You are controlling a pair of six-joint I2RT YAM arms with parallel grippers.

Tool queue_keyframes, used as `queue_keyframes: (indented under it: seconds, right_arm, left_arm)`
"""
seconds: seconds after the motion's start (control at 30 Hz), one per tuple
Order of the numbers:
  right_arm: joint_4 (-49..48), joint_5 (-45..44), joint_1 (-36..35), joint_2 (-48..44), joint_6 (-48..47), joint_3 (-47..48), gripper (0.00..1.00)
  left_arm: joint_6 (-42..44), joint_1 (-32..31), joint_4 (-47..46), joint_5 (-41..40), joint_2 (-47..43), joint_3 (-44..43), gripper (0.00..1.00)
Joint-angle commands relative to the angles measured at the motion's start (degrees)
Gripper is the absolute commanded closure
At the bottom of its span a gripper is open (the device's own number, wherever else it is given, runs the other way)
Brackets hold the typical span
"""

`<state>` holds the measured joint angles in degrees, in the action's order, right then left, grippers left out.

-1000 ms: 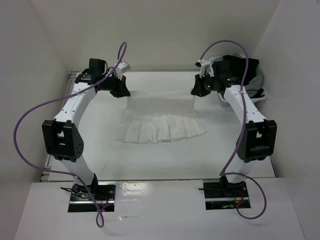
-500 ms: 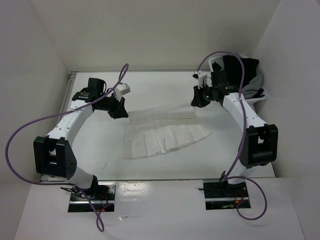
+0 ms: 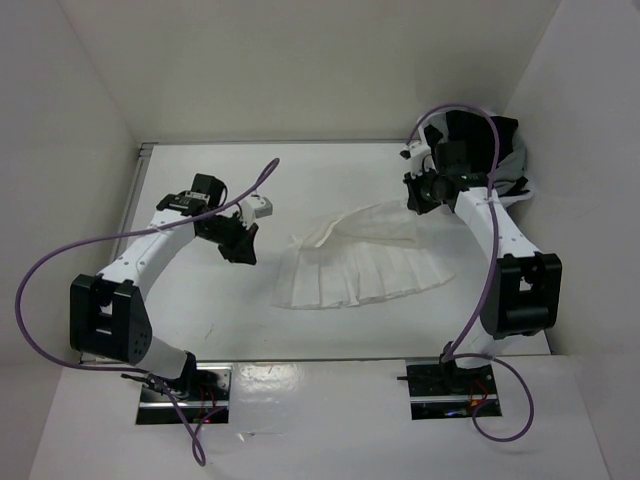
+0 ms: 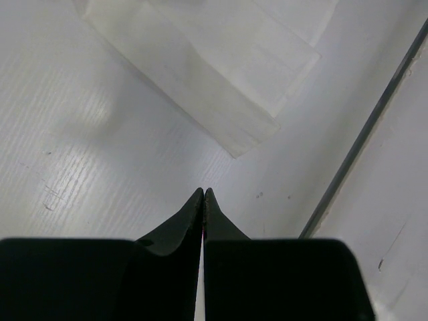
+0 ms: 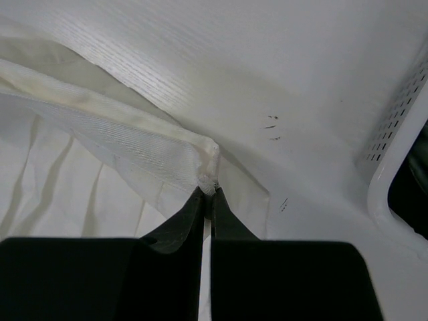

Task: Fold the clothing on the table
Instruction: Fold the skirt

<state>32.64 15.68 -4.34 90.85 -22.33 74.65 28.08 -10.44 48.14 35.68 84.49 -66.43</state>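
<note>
skirt (image 3: 360, 265): mostly flat, fold not done | right gripper (image 5: 208, 190): pinched tight on skirt's top corner (just that one) | left gripper (image 4: 202, 194): closed, empty, beside skirt

White perforated basket (image 5: 396, 132) far R, blk/grey garments (image 3: 497, 133) inside

no readable text, no labels, no brands, no numbers, no signs

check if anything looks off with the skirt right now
The white skirt lies askew: only the right gripper pinches a waistband corner, while the left gripper is shut on nothing, its tips short of a fabric corner. The waistband runs slanted across the table rather than square to it.
</note>
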Motion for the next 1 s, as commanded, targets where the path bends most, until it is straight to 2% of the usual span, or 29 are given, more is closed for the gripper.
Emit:
queue_keyframes:
  seconds: [0.0, 0.17, 0.23, 0.27, 0.3, 0.37, 0.4, 0.5, 0.6, 0.73, 0.97]
  right_arm:
    - [1.36, 1.46, -0.23, -3.31, -3.95, -0.74, 1.0]
    - [3.83, 1.46, -0.23, -4.45, -6.15, -1.79, 1.0]
    - [3.83, 0.93, -0.23, -4.45, -6.15, -1.79, 1.0]
    - [3.83, 0.93, -0.23, -4.97, -6.15, -1.79, 1.0]
    - [3.83, 0.93, -0.23, -4.98, -6.15, -2.31, 1.0]
    - [3.83, 0.93, -0.23, -4.98, -6.15, -2.32, 1.0]
    - [3.83, 1.54, -0.23, -4.98, -6.15, -2.32, 1.0]
    - [3.83, 1.54, -0.23, -4.36, -5.53, -2.32, 1.0]
    - [3.83, 1.54, -0.23, -3.84, -4.31, -1.79, 1.0]
    - [3.3, 2.24, -0.23, -2.78, -3.08, -1.79, 1.0]
    - [2.78, 2.25, -0.23, -2.78, -2.02, -1.79, 1.0]
  left_arm:
    - [-0.13, -0.37, -0.06, 0.53, -1.78, 0.52, 0.95]
    - [-2.4, -0.37, -3.57, -1.14, -1.17, 0.52, 0.95]
    - [-3.46, -0.37, -4.89, -1.14, -1.17, 0.52, 0.9]
    - [-4.34, -0.37, -6.9, -1.14, -0.47, 0.52, 0.7]
    - [-5.13, -0.9, -7.79, -0.62, 0.23, 0.52, 0.61]
    - [-5.84, -1.95, -10.85, -0.61, 1.63, 0.52, 0.48]
    - [-5.84, -2.65, -11.74, -0.61, 1.64, 0.52, 0.35]
    - [-6.45, -7.91, -15.43, -3.5, 3.14, 0.52, 0.21]
    - [-6.45, -11.7, -17.99, -5.89, 4.71, 1.22, 0.17]
    - [-6.45, -17.84, -21.24, -7.2, 8.23, 1.22, 0.17]
    - [-7.77, -22.43, -24.23, -11.34, 11.57, 0.61, 0.18]
